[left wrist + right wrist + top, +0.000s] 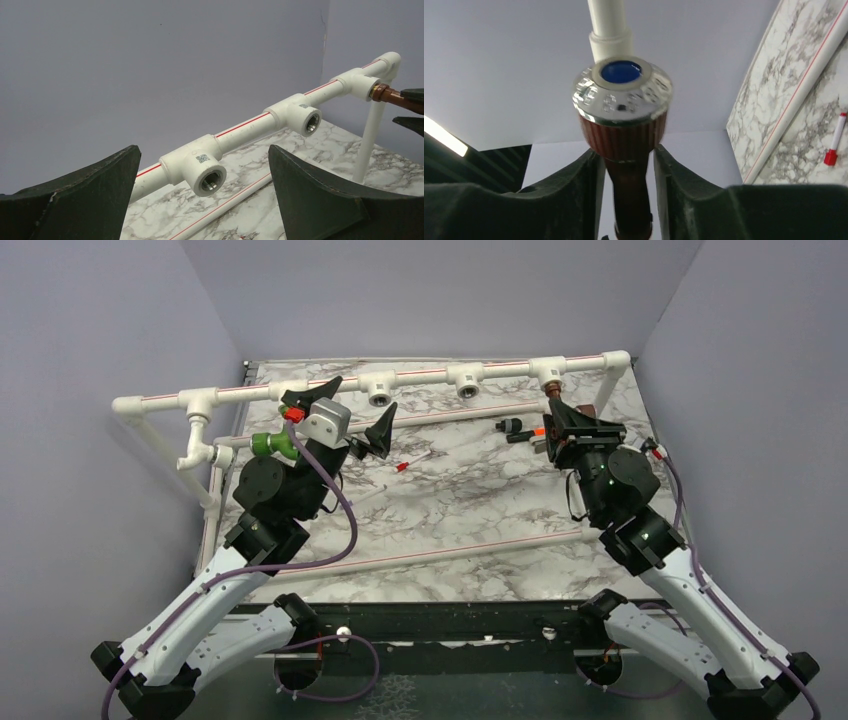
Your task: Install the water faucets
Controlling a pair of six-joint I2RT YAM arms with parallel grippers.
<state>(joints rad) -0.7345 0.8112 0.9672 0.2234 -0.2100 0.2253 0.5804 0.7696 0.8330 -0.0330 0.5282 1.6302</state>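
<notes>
The reddish-brown copper-coloured faucet [551, 392] sits at the right T-fitting [549, 368] of the white pipe frame. My right gripper [556, 408] is opening around it. In the right wrist view the faucet's ribbed knob with chrome cap and blue centre [622, 102] stands between the fingers of the right gripper [626, 150]. The green faucet [272, 445] sits in the left fitting [222, 453], behind my left arm. My left gripper [362, 398] is open and empty, facing an empty threaded T-fitting [201, 167]. The copper faucet also shows at the far fitting in the left wrist view [382, 93].
A second empty T-fitting [301, 113] lies further along the pipe. A small black piece with an orange tip [520, 428] lies on the marble table left of the right gripper. A white stick with a red tip [410, 463] lies mid-table. Thin pipes run across the table [450, 552].
</notes>
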